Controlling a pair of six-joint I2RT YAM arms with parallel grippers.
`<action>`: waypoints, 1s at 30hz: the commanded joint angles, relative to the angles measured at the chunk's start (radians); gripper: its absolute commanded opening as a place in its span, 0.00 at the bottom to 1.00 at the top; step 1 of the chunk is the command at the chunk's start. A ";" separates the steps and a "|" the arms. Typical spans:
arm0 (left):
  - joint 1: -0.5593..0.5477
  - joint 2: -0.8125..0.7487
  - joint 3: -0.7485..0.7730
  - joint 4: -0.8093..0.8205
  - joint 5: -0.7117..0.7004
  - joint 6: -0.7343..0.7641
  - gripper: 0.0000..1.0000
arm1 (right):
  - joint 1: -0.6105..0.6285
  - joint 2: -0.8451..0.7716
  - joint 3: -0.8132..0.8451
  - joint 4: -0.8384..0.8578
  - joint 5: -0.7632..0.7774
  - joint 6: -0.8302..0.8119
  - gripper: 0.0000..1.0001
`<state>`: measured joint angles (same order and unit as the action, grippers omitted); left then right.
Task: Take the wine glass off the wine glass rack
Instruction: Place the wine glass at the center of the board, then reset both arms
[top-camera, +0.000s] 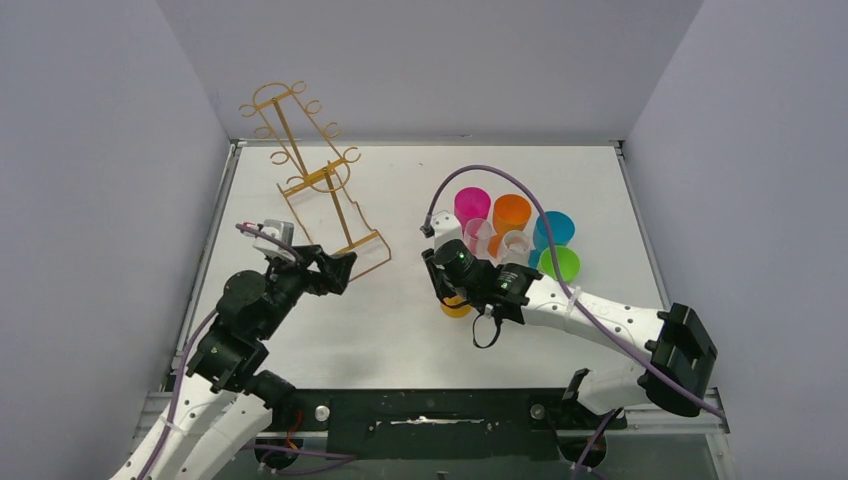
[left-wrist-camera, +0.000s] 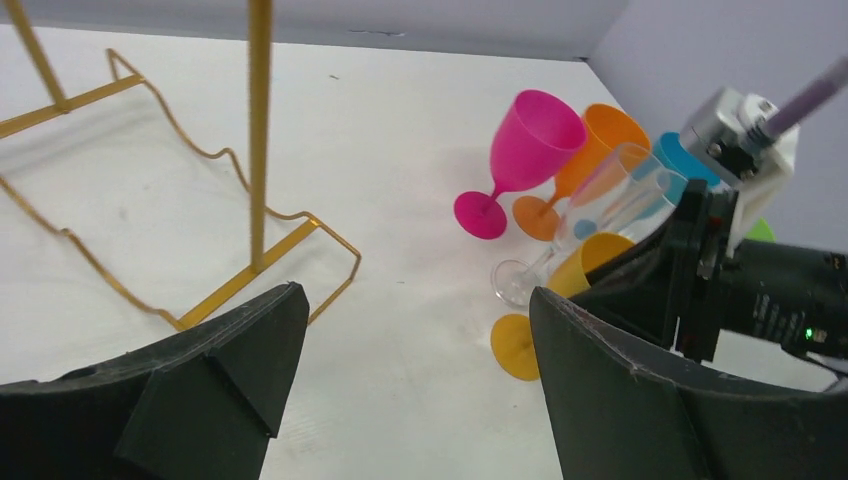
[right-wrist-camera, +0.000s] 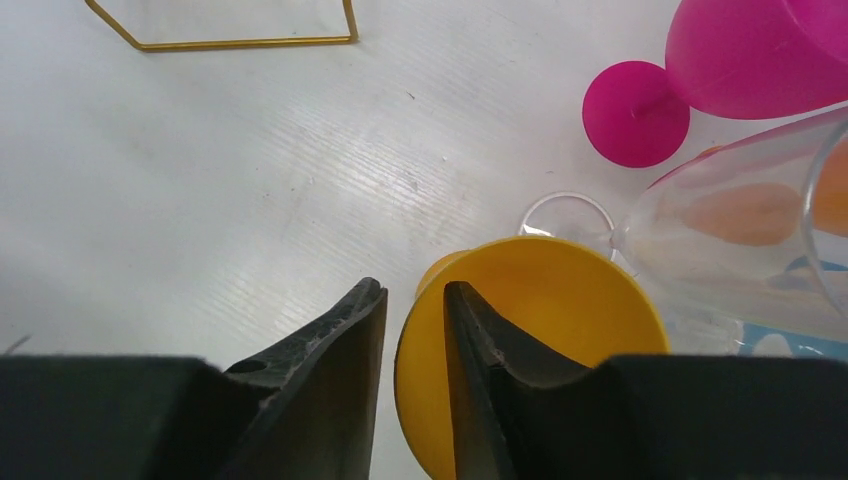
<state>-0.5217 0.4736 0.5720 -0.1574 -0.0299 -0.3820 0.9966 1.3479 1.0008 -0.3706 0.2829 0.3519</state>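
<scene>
The gold wire wine glass rack (top-camera: 310, 180) stands at the back left, and no glass hangs on its hooks. A yellow wine glass (top-camera: 456, 306) has its foot on the table (top-camera: 400, 330) right of centre. My right gripper (top-camera: 455, 292) is over it. In the right wrist view one finger of that gripper (right-wrist-camera: 413, 288) is inside the yellow cup (right-wrist-camera: 560, 300) and the other outside, jaws slightly parted with a gap at the rim. My left gripper (top-camera: 340, 268) hovers wide open and holding nothing beside the rack's base (left-wrist-camera: 258, 150).
Behind the yellow glass are a pink glass (top-camera: 472, 205), an orange one (top-camera: 512, 212), a blue one (top-camera: 553, 229), a green one (top-camera: 560, 263) and two clear ones (left-wrist-camera: 610, 195). Grey walls close in the table on three sides.
</scene>
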 joint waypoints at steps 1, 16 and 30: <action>0.000 0.061 0.180 -0.205 -0.205 -0.040 0.82 | 0.004 -0.062 -0.003 0.084 0.049 0.001 0.33; 0.002 0.141 0.286 -0.416 -0.517 -0.068 0.88 | 0.001 -0.365 -0.011 0.178 0.388 -0.106 0.91; 0.448 0.311 0.498 -0.578 -0.204 -0.015 0.95 | -0.801 -0.541 0.111 -0.094 -0.066 0.016 0.98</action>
<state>-0.2440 0.7776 0.9741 -0.7021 -0.4053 -0.4362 0.3042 0.8429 1.0042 -0.3923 0.4126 0.3435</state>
